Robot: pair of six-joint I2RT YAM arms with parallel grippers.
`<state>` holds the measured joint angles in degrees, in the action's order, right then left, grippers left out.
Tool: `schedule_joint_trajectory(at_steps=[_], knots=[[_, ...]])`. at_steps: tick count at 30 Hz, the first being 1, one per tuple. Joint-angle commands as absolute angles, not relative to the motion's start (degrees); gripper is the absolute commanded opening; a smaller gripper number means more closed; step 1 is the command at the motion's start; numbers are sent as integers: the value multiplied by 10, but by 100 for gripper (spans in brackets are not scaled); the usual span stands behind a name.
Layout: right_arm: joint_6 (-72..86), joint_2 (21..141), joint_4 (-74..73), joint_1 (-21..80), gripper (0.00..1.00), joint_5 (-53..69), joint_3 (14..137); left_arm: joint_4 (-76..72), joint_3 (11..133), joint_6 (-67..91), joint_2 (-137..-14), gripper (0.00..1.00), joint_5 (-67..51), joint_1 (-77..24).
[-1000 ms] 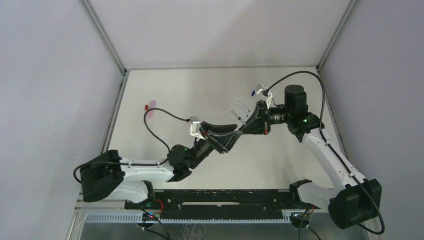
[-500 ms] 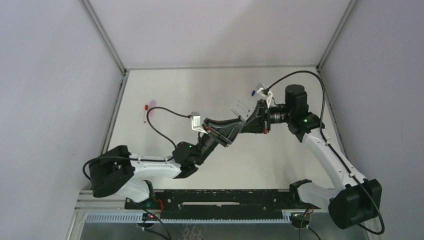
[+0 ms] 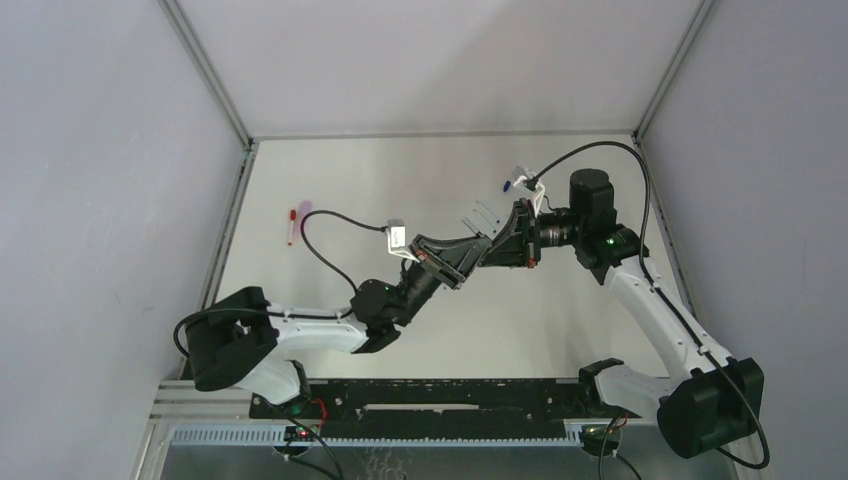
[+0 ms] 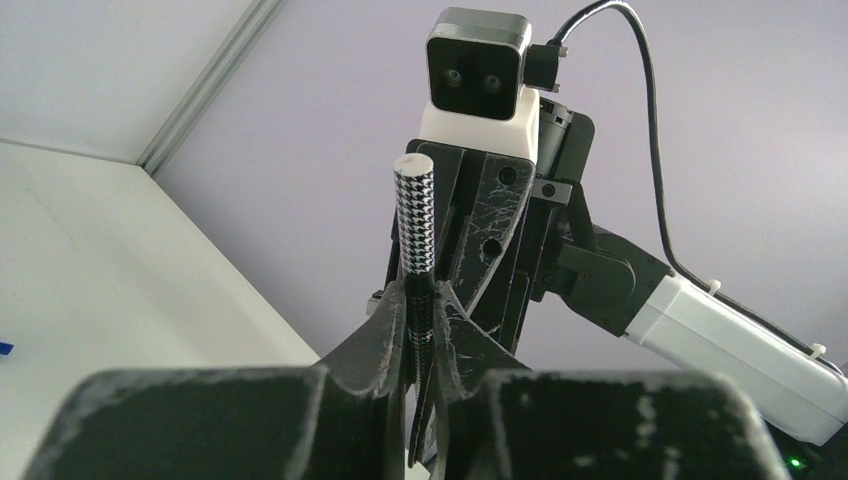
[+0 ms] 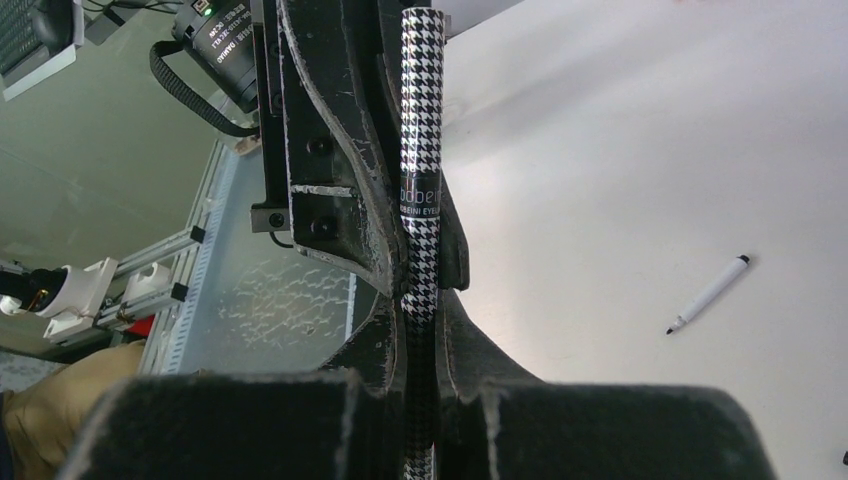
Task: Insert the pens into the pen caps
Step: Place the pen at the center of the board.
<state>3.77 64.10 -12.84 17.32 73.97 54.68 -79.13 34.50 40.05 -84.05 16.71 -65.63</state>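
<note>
**Closing on the houndstooth pen (image 5: 422, 120) from both ends**

And the left arm is in! A second ago it hung lower and further left in the top view, jaws spread wide. Now it has pushed up and right to the centre. The left gripper (image 4: 418, 318) is pressed together on the pen's dark lower stretch. The right gripper (image 5: 420, 300) has not budged, pinching the same pen from the opposite side.

The arm bases sit on a black rail at the bottom of the frame. Beyond them lies the pale, matte table (image 3: 350, 180), with plain grey walls (image 3: 100, 150) rising left, right and behind. Left of centre lies a red pen (image 3: 291, 226), and a pink cap (image 3: 303, 207) is just beyond it. A blue cap (image 3: 507, 185) sits further back, right of centre. In the right wrist view, a white pen (image 5: 708, 294) with a dark tip lies alone on the table at mid-right.

The houndstooth pen is up off the table, running straight from one gripper into the other. Its white-checked end points to the back left, and the two sets of fingers meet almost tip to tip around it.
</note>
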Motion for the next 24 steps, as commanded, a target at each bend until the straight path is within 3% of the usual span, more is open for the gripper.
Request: schedule_joint_trajectory(at_steps=[1,3,5,8,11,15,17,21,24], knots=[[31,638,-127,178,0,741,550,-812,377,408,-845,7,144,-653],[30,638,-123,178,2,741,546,-815,373,410,-843,0,140,-651],[25,639,-122,178,14,746,543,-817,365,408,-838,0,139,-648],[3,643,-133,177,50,756,542,-817,344,401,-824,0,139,-642],[-42,642,-162,172,68,745,542,-802,308,399,-800,0,140,-630],[-102,642,-199,145,73,736,543,-744,250,408,-746,0,122,-596],[-128,641,-215,124,73,733,543,-646,235,409,-701,0,100,-571],[-162,642,-238,75,73,726,542,-246,300,345,-598,0,84,-529],[-170,649,-245,42,73,722,542,-25,370,257,-571,0,86,-498]])
